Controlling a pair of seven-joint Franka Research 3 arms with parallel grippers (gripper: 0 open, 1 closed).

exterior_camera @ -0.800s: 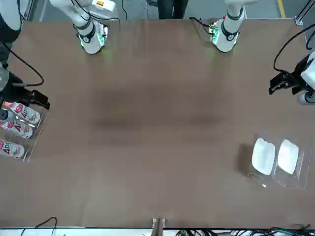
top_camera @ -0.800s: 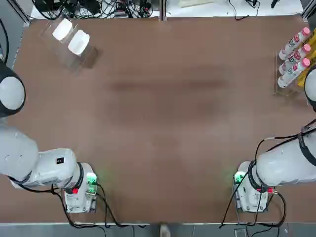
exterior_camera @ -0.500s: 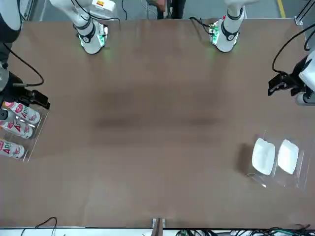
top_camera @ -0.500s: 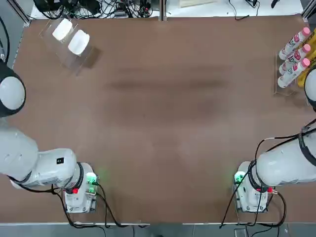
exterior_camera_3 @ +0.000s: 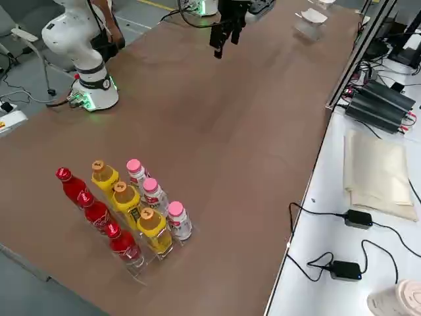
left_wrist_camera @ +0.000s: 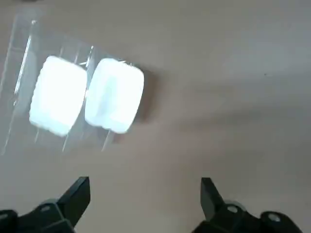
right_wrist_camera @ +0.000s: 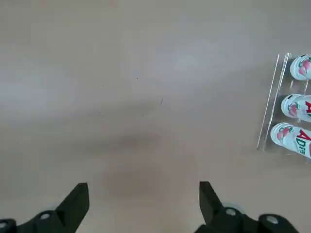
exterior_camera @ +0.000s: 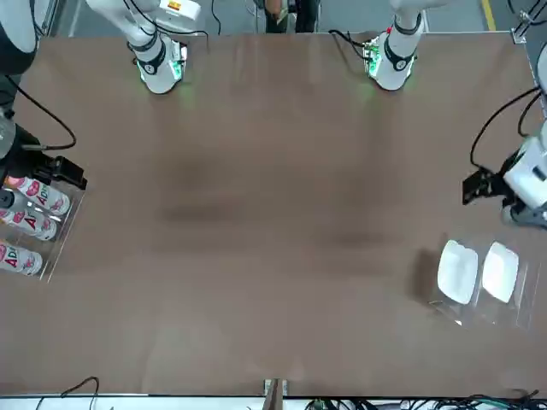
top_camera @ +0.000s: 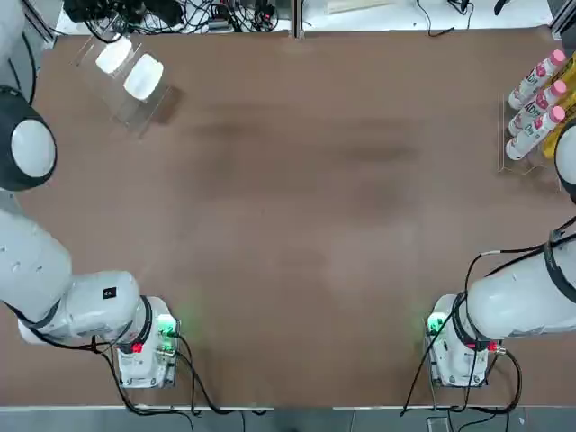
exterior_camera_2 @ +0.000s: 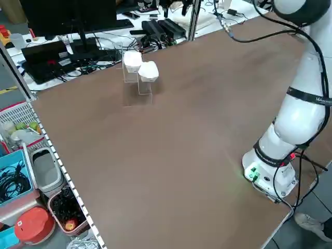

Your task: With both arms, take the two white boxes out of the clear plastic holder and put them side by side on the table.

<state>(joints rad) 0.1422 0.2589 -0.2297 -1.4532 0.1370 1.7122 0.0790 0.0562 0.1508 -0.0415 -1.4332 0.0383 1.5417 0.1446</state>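
Note:
The two white boxes (top_camera: 115, 54) (top_camera: 144, 76) stand upright in the clear plastic holder (top_camera: 133, 110) at the table's far left corner. The front view has the boxes (exterior_camera: 457, 271) (exterior_camera: 500, 272) side by side in the holder (exterior_camera: 479, 309). My left gripper (left_wrist_camera: 144, 183) hangs open and empty above the table, a little short of the holder and apart from it; its wrist view takes in both boxes (left_wrist_camera: 58, 94) (left_wrist_camera: 114, 102). From the right side, the left gripper (exterior_camera_3: 225, 45) is off the tabletop. My right gripper (right_wrist_camera: 142, 189) is open and empty over bare table at the right edge.
A clear rack of pink-capped, yellow and red bottles (top_camera: 537, 103) (exterior_camera_3: 131, 210) stands at the table's right edge, close to the right gripper. Cables and equipment (top_camera: 180, 13) lie beyond the far edge. Both arm bases (top_camera: 144, 346) (top_camera: 454, 346) sit at the near edge.
The left arm has swung its gripper toward the holder, so the boxes now sit closer in its reach. The right arm has not moved. Both grippers stay open.

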